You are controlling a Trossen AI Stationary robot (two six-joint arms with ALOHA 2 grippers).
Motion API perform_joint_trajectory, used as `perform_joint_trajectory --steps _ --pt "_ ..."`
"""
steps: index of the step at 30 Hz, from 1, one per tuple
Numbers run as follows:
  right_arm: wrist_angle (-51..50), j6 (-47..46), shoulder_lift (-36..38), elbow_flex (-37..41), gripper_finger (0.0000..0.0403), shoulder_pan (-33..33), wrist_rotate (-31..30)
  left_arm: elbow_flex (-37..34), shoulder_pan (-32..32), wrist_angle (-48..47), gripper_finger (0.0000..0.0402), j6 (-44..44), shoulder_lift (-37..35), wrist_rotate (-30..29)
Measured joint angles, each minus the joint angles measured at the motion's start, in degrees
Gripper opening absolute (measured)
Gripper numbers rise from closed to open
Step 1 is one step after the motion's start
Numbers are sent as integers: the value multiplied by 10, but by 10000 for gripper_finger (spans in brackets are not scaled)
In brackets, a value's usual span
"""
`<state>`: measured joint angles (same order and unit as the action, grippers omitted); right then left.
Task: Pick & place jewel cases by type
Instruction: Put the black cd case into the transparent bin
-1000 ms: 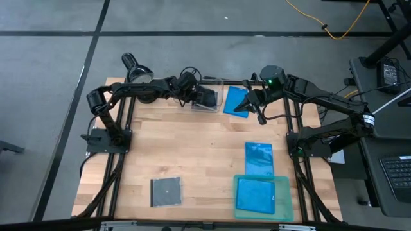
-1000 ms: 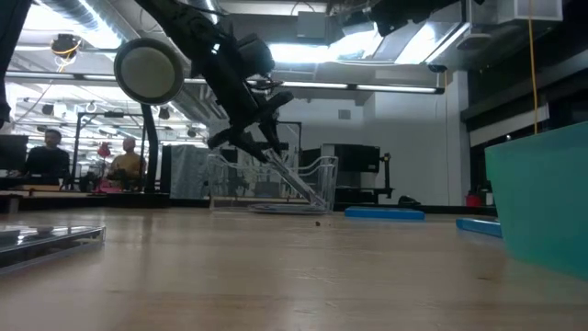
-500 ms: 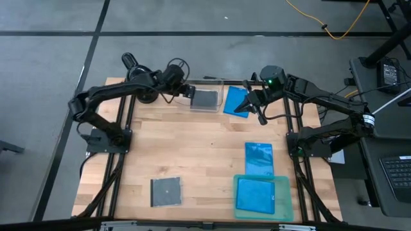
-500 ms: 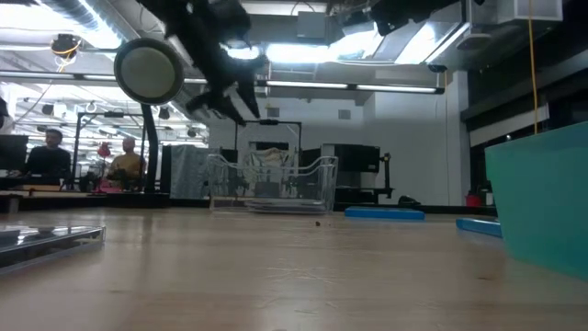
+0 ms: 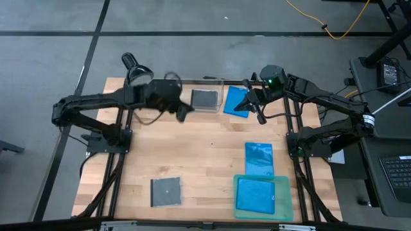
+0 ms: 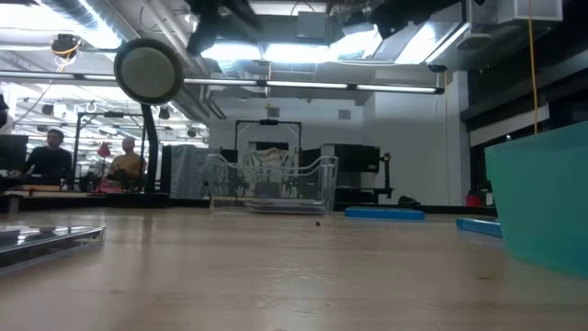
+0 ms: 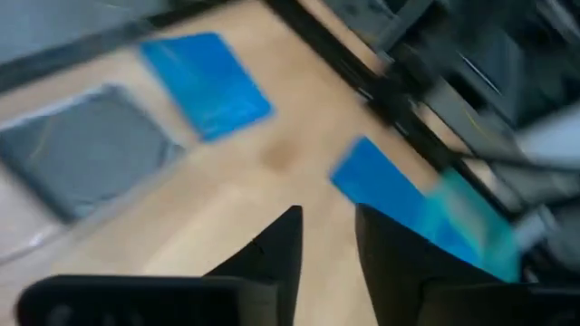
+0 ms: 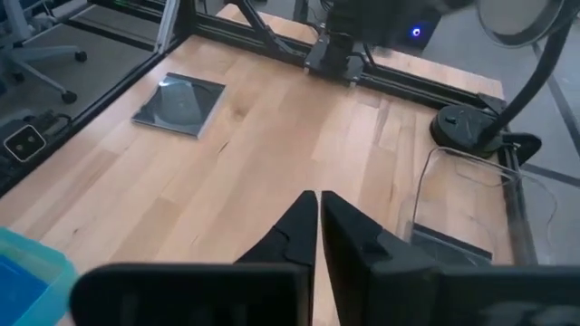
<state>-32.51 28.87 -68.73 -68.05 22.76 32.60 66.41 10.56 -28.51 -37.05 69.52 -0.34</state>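
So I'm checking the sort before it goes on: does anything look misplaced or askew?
Nothing is spilled or damaged. One blue case lies on the table just outside the teal tray, and one grey case sits alone near the front edge, unsorted.

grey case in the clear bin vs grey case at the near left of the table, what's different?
The grey case in the bin sits inside the clear bin at the far edge; the grey case near the front lies on bare wood. The front one shows a disc through its cover; no disc is discernible in the binned one. The left gripper is beside the binned one. Both are square, dark grey and flat.
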Motion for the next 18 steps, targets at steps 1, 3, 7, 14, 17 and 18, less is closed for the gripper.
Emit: perform_joint_trajectory --steps 1,3,7,14,17,18 --pt "-1 -5 0 0 25 0 0 0 -24 -2 84 8 -2 0" --pt "-7 -20 0 0 22 0 0 -3 -71 -9 63 12 -4 -11" --pt "-30 -31 0 0 8 0 -18 -21 -166 -44 17 -26 -4 -53" --pt "-34 -32 -19 12 18 0 -36 -96 -326 -120 1 -166 -3 -105" --pt "25 -61 -21 61 19 0 -37 -131 -384 -115 1 -225 0 -114" --pt "56 -77 -21 82 16 0 -36 -141 -400 -113 2 -245 2 -118"
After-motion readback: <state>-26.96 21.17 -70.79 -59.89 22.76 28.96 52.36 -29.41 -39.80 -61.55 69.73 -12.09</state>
